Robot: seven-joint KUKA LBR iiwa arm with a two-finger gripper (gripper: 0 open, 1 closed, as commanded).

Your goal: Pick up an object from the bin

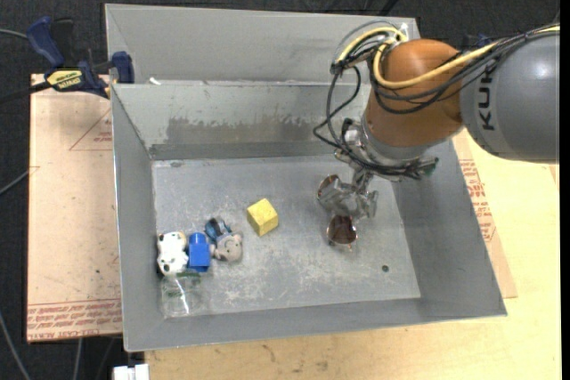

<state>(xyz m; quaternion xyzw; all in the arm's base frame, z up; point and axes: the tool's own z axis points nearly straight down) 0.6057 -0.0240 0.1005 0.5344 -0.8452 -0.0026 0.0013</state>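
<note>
Right of centre in the bin (267,116), my claw (347,196) hangs parted and empty, the small brown round thing (341,232) being one of its own fingertips; I want to shift to an object, straddle it squarely, close gently.

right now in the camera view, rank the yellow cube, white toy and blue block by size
1. yellow cube and white toy: they look about alike, so I won't rank them
2. blue block: smallest

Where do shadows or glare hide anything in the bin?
Camera view: even light, no strong glare on the bin; the yellow cube casts only a small soft shadow; the floor beneath the gripper is slightly shaded, and the brownish thing there is the gripper's own fingertip.
</note>
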